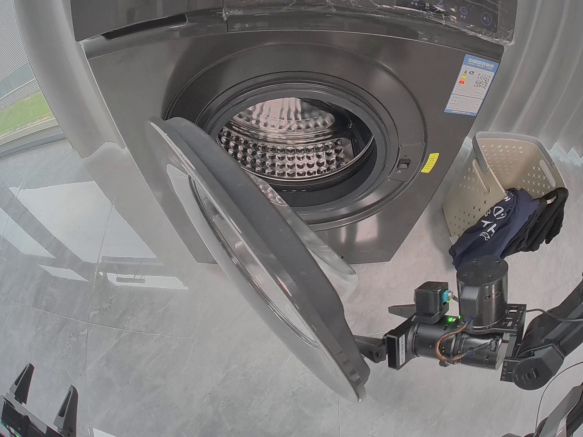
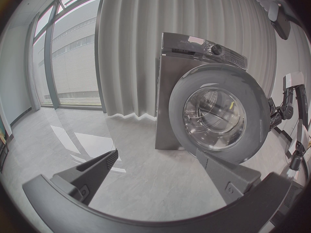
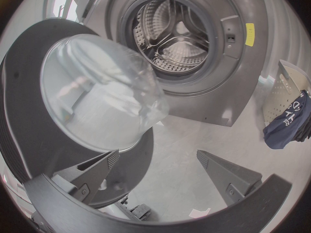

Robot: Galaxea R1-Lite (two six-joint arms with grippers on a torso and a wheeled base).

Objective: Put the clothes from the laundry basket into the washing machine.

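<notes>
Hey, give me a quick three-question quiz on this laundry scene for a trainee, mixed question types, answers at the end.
1. True or false: the washing machine door is shut.
2. Where is the navy garment? A) flat on the floor B) hanging over the laundry basket rim C) on top of the machine
3. Fill in: the right gripper has its jaws ____.
Key: 1 false; 2 B; 3 open.
</notes>
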